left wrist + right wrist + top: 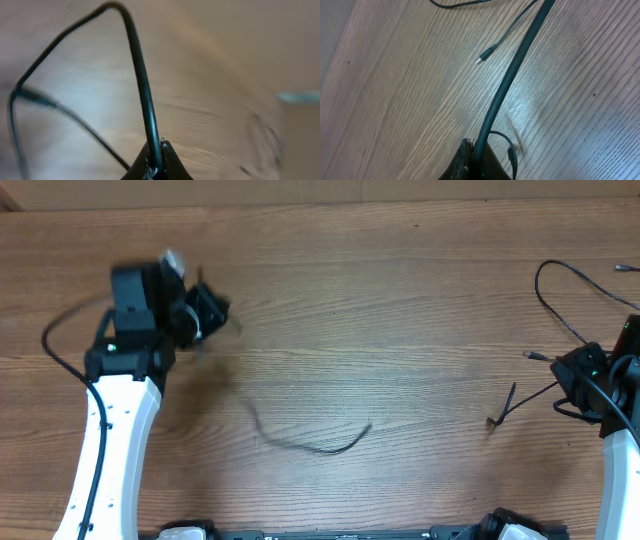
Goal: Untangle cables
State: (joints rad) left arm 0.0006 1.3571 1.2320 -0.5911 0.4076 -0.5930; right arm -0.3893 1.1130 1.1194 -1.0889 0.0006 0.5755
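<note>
**Fig. Two-arm cable separation, seen from above the wood-grain counter.**

**Handling.** The thin black flexible cables with small plug ends look light and limp, with little spring. They will probably follow whatever pulls them, sag into loops, and snag on one another if dragged fast. The sheath looks smooth, so a hold needs full closure. The plugs are the only stiff and delicate parts. The better hold is therefore on the cord a little behind a plug, or at mid-length, and not on the connector.

**Left side.** The left gripper stands near the far left corner of the counter. Its jaws are clenched on one cord, the left-held cable. This cord rises out of the pinch, peaks in a sharp bend and falls away in a loop to one side. A blurred curved cable lies toward the middle of the near edge, apart from both grippers. Whether it joins the pinched cord cannot be traced.

**Right side.** The right gripper stands at the right edge. Its jaws are closed on the right-held cable, which runs straight out from between them. A looped cable lies by the far right corner. A small metal-tipped plug rests on the counter near the held cord, clear of the jaws.
</note>
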